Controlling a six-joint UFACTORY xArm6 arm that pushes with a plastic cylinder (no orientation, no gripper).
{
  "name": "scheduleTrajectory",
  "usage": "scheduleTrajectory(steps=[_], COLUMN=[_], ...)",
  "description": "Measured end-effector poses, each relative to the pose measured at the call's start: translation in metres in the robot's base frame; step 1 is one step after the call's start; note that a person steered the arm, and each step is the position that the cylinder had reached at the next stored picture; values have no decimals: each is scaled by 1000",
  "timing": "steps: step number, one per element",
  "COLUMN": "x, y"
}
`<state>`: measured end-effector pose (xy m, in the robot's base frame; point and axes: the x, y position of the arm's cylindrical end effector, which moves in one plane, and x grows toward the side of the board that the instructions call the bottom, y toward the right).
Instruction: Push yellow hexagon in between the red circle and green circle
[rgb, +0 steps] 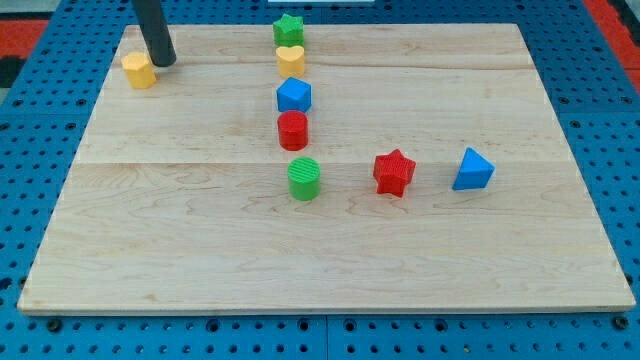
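The yellow hexagon (139, 70) sits near the board's top left corner. My tip (164, 62) rests just to the right of it, close to touching. The red circle (293, 130) stands near the board's middle. The green circle (304, 178) stands just below it and slightly to the right, with a small gap between them.
A green star (288, 29), a yellow heart (291, 60) and a blue cube (294, 95) form a column above the red circle. A red star (394, 172) and a blue triangle (472, 170) lie right of the green circle. The wooden board (200, 250) lies on blue pegboard.
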<state>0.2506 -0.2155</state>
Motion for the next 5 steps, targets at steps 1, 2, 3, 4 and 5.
scheduleTrajectory(steps=[1, 2, 3, 4, 5], x=[-4, 66, 124, 104, 95], y=[-46, -26, -2, 39, 57])
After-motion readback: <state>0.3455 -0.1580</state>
